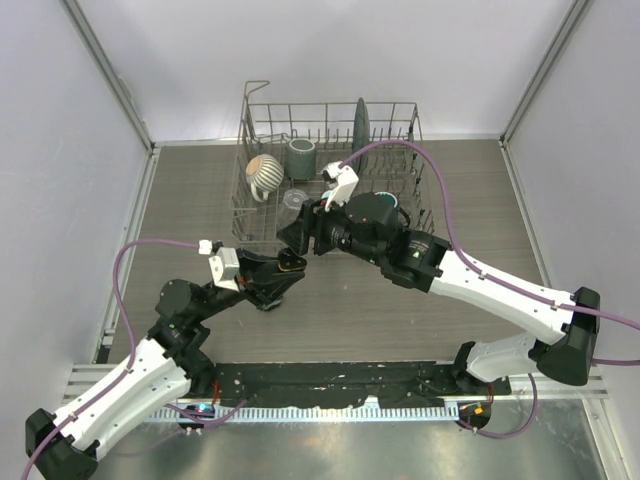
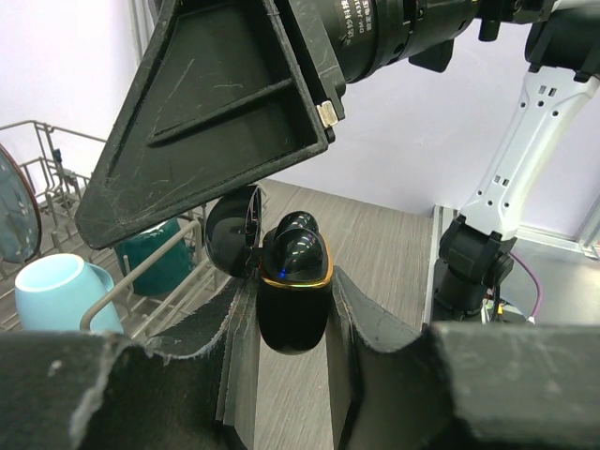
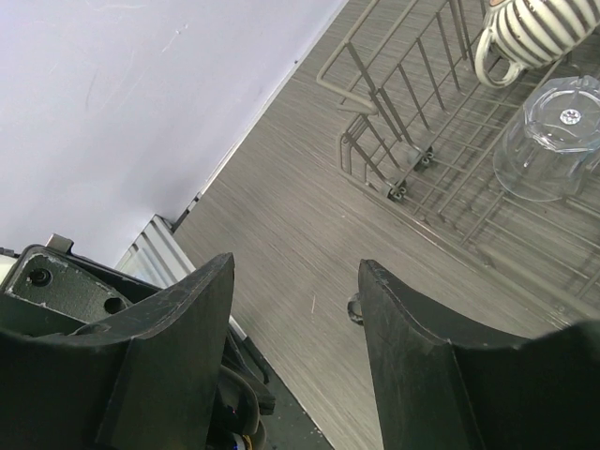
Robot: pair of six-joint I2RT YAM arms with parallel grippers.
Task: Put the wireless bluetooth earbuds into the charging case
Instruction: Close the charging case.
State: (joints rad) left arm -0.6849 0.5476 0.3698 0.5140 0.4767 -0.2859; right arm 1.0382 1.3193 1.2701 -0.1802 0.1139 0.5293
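My left gripper (image 2: pixel 292 292) is shut on a black charging case (image 2: pixel 292 314) with a gold rim, holding it upright above the table. Its lid (image 2: pixel 232 234) hangs open to the left. A glossy black earbud (image 2: pixel 298 246) sits in the top of the case. My right gripper (image 3: pixel 295 267) is open and empty, and its finger (image 2: pixel 216 112) hovers just above the case. In the top view the two grippers meet, the left (image 1: pixel 288 264) just below the right (image 1: pixel 297 236). A tiny dark curled thing (image 3: pixel 353 307), perhaps an earbud, lies on the table beside my right finger.
A wire dish rack (image 1: pixel 400 150) stands at the back with a striped mug (image 1: pixel 264 172), a teal cup (image 1: pixel 301 155), a clear glass (image 3: pixel 553 136), a light blue mug (image 2: pixel 58 291) and a dark plate (image 1: pixel 360 125). Walls close in both sides.
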